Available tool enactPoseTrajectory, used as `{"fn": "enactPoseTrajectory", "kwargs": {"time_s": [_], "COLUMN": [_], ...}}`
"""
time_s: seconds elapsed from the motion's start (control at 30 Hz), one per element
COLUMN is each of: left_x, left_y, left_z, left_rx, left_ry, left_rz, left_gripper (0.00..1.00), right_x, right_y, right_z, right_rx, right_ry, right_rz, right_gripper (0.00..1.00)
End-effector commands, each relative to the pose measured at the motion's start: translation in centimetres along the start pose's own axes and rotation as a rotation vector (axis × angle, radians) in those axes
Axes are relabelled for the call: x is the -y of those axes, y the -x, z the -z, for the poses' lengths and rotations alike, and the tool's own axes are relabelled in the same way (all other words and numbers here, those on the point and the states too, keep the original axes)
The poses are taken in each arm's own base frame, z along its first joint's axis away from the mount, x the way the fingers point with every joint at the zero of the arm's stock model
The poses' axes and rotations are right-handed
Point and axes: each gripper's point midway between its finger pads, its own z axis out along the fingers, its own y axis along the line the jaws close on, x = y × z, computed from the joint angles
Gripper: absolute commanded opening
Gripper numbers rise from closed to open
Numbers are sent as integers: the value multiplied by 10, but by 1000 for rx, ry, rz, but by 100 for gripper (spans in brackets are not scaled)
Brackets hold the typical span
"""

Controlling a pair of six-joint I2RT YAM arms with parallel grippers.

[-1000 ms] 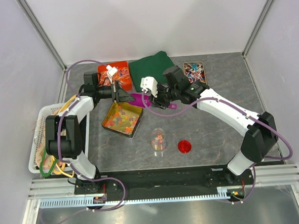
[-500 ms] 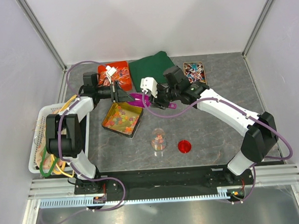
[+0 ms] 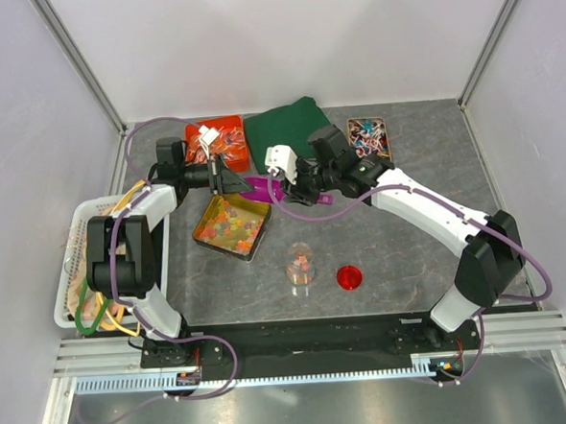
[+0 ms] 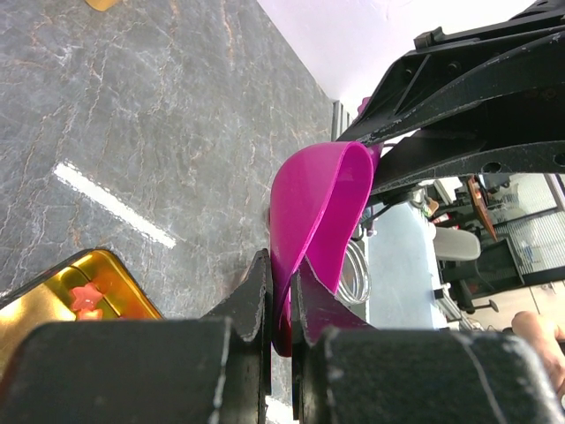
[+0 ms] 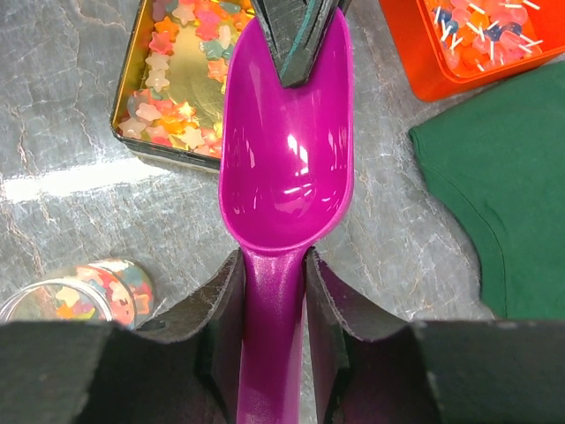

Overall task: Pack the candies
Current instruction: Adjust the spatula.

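**Entry: candies** (image 5: 150,110)
- Small star-shaped pieces in orange, yellow, pink and green.
- They lie loose in the gold tin (image 5: 117,106), at 10 o'clock from the magenta scoop (image 5: 287,168) in my right wrist view.
- A few more sit in the clear jar (image 5: 137,283), at 8 o'clock.

**Handling, as I judge it**
- They look light, soft and probably tacky, and are too small and too many for my fingers.
- Take them by the scoopful, not singly.

**Tool: scoop**
- Glossy, stiff plastic, likely slippery.
- The bowl is empty.

**Left gripper** (image 4: 281,283)
- Closed narrow, pinching the front lip of the bowl.

**Right gripper** (image 5: 272,274)
- Fingers sit on either side of the handle and, as far as I can tell, are closed against it.

**Where to hold**
- On the handle, close behind the bowl, so a loaded scoop does not twist.
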Motion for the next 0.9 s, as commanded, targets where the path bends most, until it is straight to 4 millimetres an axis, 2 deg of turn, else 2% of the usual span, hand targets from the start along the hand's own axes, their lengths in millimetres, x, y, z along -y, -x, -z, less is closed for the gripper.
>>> {"fn": "enactPoseTrajectory", "kwargs": {"time_s": [0.0, 0.23, 0.33, 0.43, 0.53, 0.87], "left_x": [16, 14, 12, 10, 11, 11], "left_y": [3, 2, 2, 2, 2, 2], "left_z": [-1, 1, 2, 2, 2, 3], "left_rx": [-17, -15, -11, -10, -10, -8], "left_ry": [-69, -68, -68, -67, -69, -66], "left_rz": [-25, -15, -13, -5, -2, -2], "left_gripper": [2, 2, 2, 2, 2, 2], "right_x": [-13, -19, -24, -28, -32, -43], "right_y": [9, 0, -8, -10, -13, -18], "right_z": [-16, -24, -23, -23, -27, -40], "right_rx": [17, -35, -79, -94, -103, -120], "right_ry": [41, 29, 40, 35, 37, 39], "right_rz": [0, 48, 121, 156, 165, 200], "right_gripper": [0, 0, 0, 12, 18, 22]}}
